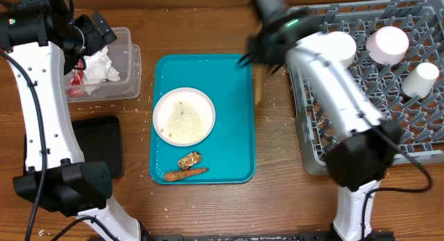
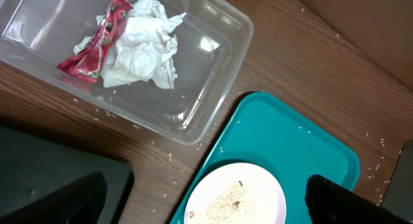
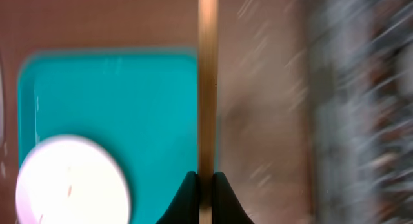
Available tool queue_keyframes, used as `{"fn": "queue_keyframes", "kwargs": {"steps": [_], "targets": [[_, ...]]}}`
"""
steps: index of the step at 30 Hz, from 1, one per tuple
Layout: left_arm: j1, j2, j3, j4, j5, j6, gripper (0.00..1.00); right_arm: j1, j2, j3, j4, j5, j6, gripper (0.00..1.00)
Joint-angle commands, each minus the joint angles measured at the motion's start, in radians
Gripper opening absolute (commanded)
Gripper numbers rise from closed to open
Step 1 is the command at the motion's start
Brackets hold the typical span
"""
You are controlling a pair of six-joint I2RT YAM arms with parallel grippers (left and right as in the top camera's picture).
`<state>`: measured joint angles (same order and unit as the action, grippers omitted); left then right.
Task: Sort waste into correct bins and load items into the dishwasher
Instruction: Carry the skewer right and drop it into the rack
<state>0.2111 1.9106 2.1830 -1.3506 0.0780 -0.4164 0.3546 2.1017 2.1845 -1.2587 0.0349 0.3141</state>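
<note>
A teal tray [image 1: 236,116] holds a white plate [image 1: 184,116] with rice crumbs, a brown food scrap [image 1: 189,160] and a carrot piece [image 1: 186,174]. My right gripper [image 1: 260,55] is shut on a thin tan flat item [image 1: 257,88], held edge-on between the tray and the grey dish rack [image 1: 416,123]. In the blurred right wrist view the fingers [image 3: 205,185] pinch the tan item [image 3: 208,88]. My left gripper [image 1: 97,29] is open and empty over the clear bin [image 1: 128,60]. The bin holds crumpled tissue [image 2: 145,46] and a red wrapper [image 2: 93,50].
A black bin [image 1: 97,140] stands at the left, below the clear one. The rack holds a white cup [image 1: 340,46], a pink cup [image 1: 387,43] and another white cup [image 1: 421,79]. Rice grains lie scattered on the wooden table.
</note>
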Motion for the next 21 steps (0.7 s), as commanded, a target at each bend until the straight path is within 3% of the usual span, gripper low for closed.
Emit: {"fn": "queue_keyframes", "kwargs": {"steps": [1, 7, 13, 17, 18, 21], "targets": [[-0.002, -0.002, -0.002, 0.0, -0.003, -0.01, 1.0, -0.129, -0.032, 0.084, 0.011, 0.028, -0.167, 0.04], [-0.002, -0.002, -0.002, 0.0, -0.003, -0.01, 1.0, -0.282, -0.019, 0.048, 0.06, -0.054, -0.365, 0.04], [-0.002, -0.002, -0.002, 0.0, -0.003, -0.01, 1.0, -0.311, -0.01, -0.04, 0.094, -0.092, -0.447, 0.04], [-0.002, -0.002, -0.002, 0.0, -0.003, -0.01, 1.0, -0.31, -0.009, -0.105, 0.124, -0.101, -0.449, 0.17], [-0.002, -0.001, -0.002, 0.0, -0.003, -0.01, 1.0, -0.31, -0.009, -0.132, 0.127, -0.11, -0.444, 0.34], [-0.002, -0.002, -0.002, 0.0, -0.003, -0.01, 1.0, -0.31, -0.009, -0.143, 0.113, -0.119, -0.406, 0.38]]}}
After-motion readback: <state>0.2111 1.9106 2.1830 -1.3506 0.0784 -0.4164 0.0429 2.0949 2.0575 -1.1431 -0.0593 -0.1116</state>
